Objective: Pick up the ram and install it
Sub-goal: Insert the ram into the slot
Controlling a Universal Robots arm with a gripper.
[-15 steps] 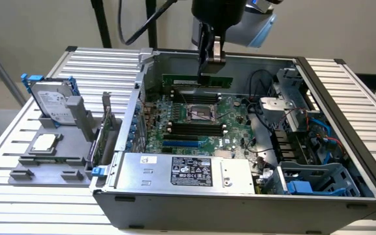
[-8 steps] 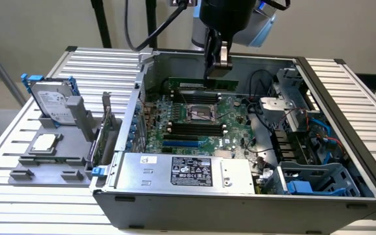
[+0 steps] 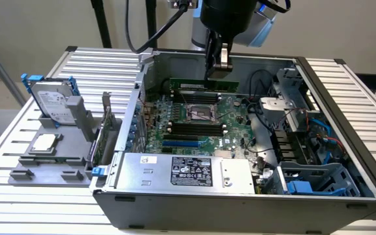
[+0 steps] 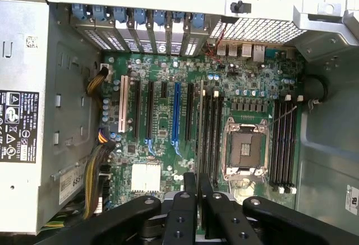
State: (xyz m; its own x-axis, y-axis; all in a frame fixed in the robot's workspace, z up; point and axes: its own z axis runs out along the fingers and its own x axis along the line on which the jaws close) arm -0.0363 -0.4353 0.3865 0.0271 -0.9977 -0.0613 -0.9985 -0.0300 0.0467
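Observation:
My gripper (image 3: 218,74) hangs above the open computer case (image 3: 126,112), shut on the ram (image 3: 189,84). The ram is a long green stick, held level on its long edge above the middle of the motherboard (image 3: 230,132), by the memory slots in front of the CPU socket (image 3: 201,113). In the wrist view the gripper (image 4: 197,197) points down at the motherboard (image 4: 162,161). The ram's thin edge (image 4: 201,121) runs out from between the fingers, alongside the black memory slots (image 4: 213,127) beside the socket (image 4: 245,147).
A grey holder (image 3: 25,160) at the exterior view's left carries a hard drive (image 3: 53,100), a silver processor chip (image 3: 45,142) and an upright green expansion card (image 3: 107,129). The power supply (image 3: 188,171) fills the case's near end. Drive cages and cables (image 3: 305,127) line its right side.

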